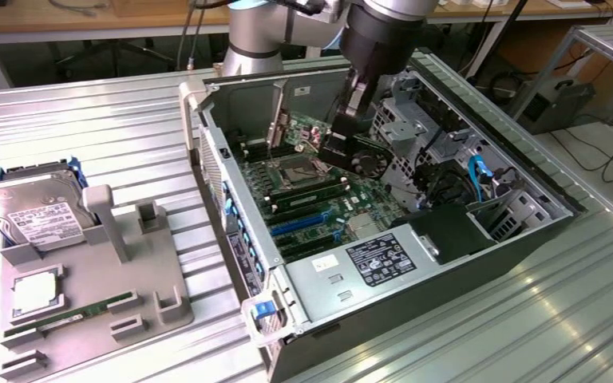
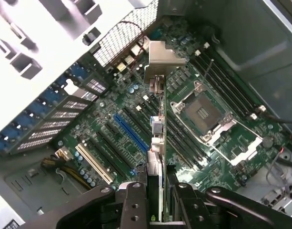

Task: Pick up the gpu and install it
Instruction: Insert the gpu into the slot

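GPU (image 2: 156, 162) hangs edge-on inside an open computer case, pinched between the two fingers of the gripper (image 2: 157, 202), which are pressed against its flat faces. Its silver bracket end points toward the case's perforated rear wall.

The ribbed metal table (image 1: 93, 128) carries everything. On it, toward the exterior view's right, the computer case (image 1: 520, 239) lies on its side with the panel off. The arm (image 1: 386, 32) reaches down into it from the far side.

Beneath the card lies the green motherboard (image 2: 112, 100). In the wrist view the card runs between a long blue slot (image 2: 131, 131) and the open CPU socket (image 2: 203, 112); whether its lower edge touches the board cannot be told.

At the exterior view's left, well apart from the case, sits a grey parts tray (image 1: 125, 295). A silver hard drive (image 1: 29, 207) with a white label rests at its far end, and a narrow green memory stick (image 1: 73, 313) lies near its front edge. A labelled power supply (image 1: 381, 259) fills the case's near corner.
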